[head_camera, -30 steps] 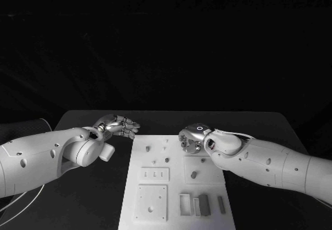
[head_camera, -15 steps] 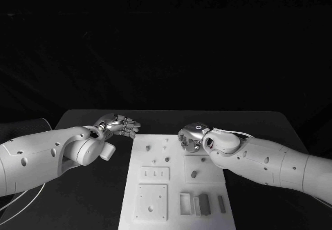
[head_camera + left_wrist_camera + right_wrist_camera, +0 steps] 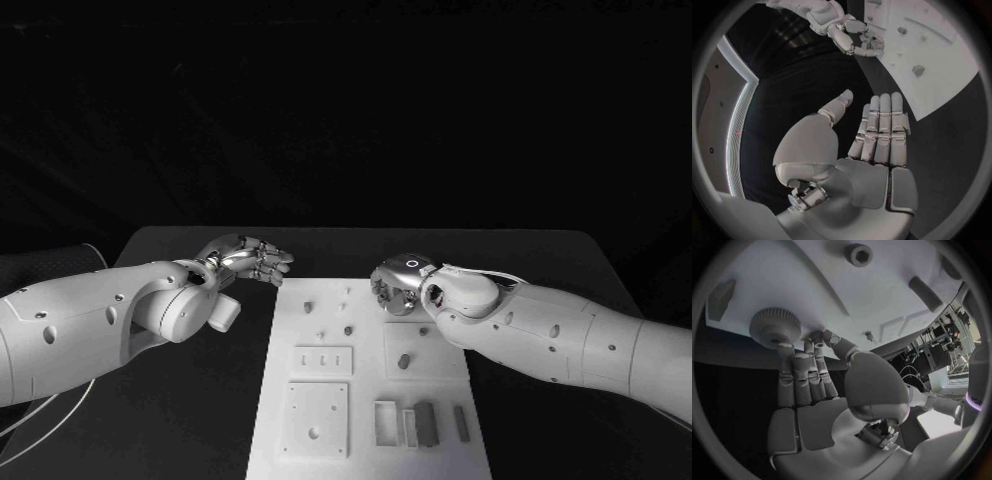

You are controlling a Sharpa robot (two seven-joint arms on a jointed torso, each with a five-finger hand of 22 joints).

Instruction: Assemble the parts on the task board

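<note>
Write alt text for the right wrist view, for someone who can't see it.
The robot's right hand reaches up to the white task board, its fingertips at a round ridged knob near the board's edge. Small grey parts sit farther along the board.

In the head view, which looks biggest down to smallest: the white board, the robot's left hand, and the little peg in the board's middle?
1. Task board, largest by far.
2. Left hand.
3. Peg, smallest.
</note>
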